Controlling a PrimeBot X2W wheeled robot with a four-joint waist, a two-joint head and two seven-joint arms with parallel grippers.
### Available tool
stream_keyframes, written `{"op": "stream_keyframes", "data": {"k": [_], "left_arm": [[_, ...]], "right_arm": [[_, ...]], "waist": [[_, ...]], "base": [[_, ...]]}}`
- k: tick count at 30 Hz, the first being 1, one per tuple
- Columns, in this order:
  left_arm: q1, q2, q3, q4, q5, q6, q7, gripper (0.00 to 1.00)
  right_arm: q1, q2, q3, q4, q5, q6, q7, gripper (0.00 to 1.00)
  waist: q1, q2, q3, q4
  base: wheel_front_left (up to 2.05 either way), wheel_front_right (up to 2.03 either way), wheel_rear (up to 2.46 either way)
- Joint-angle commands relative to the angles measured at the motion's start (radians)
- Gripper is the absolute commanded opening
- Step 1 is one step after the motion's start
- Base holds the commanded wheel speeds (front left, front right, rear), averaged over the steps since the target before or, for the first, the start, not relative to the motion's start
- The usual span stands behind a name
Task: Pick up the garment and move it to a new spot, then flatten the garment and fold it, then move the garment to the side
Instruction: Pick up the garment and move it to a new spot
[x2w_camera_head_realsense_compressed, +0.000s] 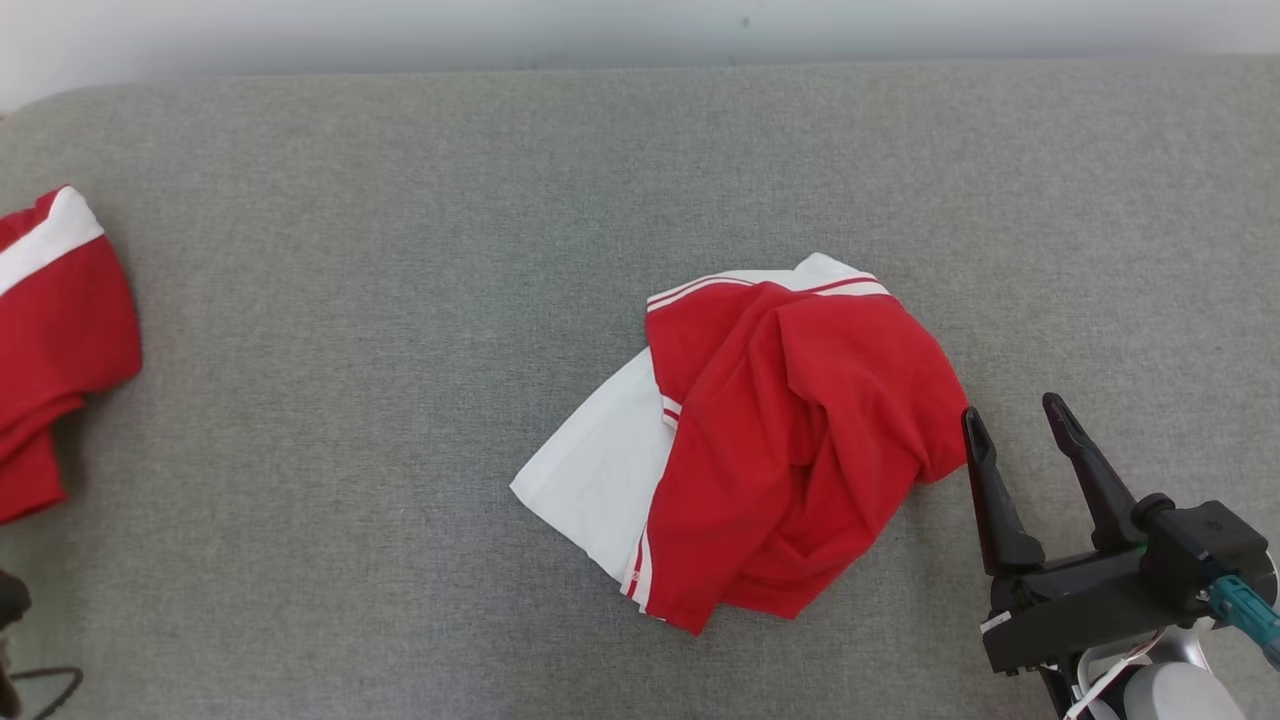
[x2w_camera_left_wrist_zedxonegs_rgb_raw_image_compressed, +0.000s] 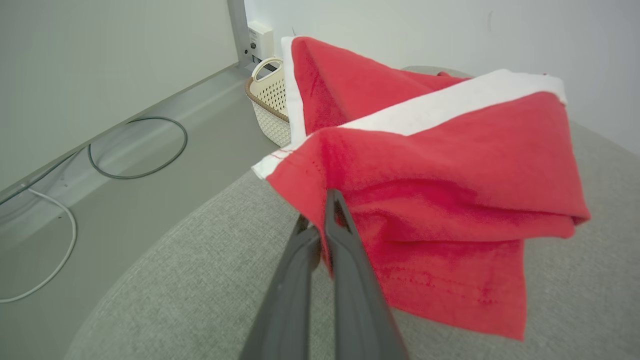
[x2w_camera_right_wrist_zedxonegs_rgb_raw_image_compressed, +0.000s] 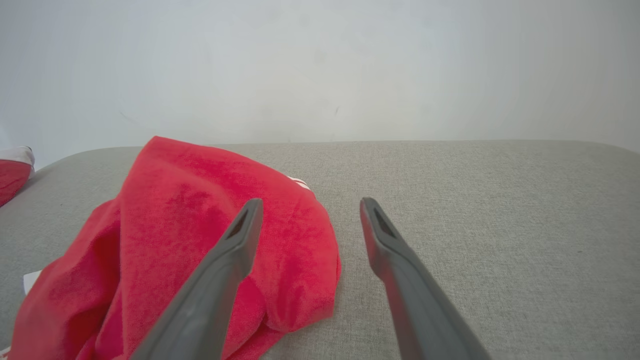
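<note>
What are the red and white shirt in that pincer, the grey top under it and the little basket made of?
Shirt: soft matte knit, probably cotton or a blend; it drapes in folds and has a stitched hem. Grey top: woven fabric, perhaps over padding; visible weave, rounded edge. Basket: likely cream plastic; perforated walls, brown rim.

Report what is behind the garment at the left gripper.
Behind the garment, a pale perforated basket stands on the floor, a white wall box above it. The cloth covers the basket's right side; its contents are hidden.
</note>
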Motion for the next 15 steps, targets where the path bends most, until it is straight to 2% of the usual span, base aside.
{"op": "stream_keyframes", "data": {"k": [1, 6, 9, 15], "left_arm": [[0.030, -0.005, 0.011, 0.010, -0.018, -0.004, -0.015, 1.00], [0.085, -0.024, 0.048, -0.005, -0.018, -0.027, -0.043, 1.00], [0.132, -0.034, 0.075, -0.048, -0.003, -0.025, -0.047, 1.00], [0.293, -0.093, 0.154, -0.317, 0.117, 0.018, -0.048, 1.00]], "right_arm": [[-0.005, -0.003, 0.001, -0.004, 0.004, 0.001, 0.001, 1.00], [0.005, 0.008, -0.012, -0.004, 0.002, 0.001, -0.002, 1.00], [0.015, 0.017, -0.019, 0.001, -0.002, 0.001, -0.007, 1.00], [0.025, 0.036, -0.035, 0.009, -0.010, 0.001, -0.015, 1.00]], "waist": [[0.0000, -0.0001, -0.008, 0.007], [0.0000, -0.0001, -0.034, 0.021], [0.0000, -0.0001, -0.052, 0.025], [0.0000, -0.0001, -0.085, 0.026]], "base": [[0.00, 0.00, 0.00], [0.00, 0.00, 0.00], [0.00, 0.00, 0.00], [0.00, 0.00, 0.00]]}}
